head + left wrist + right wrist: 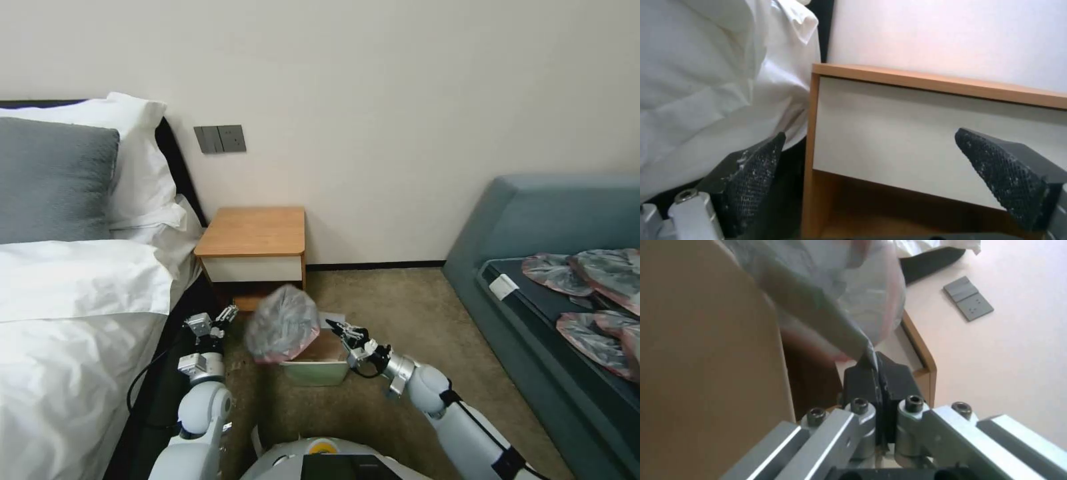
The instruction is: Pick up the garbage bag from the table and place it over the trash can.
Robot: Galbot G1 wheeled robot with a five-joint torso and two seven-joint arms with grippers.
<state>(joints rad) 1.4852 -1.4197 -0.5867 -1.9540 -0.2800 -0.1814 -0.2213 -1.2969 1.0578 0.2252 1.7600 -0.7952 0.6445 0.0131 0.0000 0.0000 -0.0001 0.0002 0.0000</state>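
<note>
Two grippers up: my right gripper (337, 327) pinches the garbage bag (282, 324) over the trash can (316, 369); my left gripper (227, 315) hangs spread near the bed (253, 232).

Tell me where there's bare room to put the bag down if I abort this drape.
The table top is bare, bordered by the wall and the bed. Carpet lies open between the trash can and the sofa. It is crowded at the can: the right gripper pinches the garbage bag, and the left gripper hangs open beside it.
</note>
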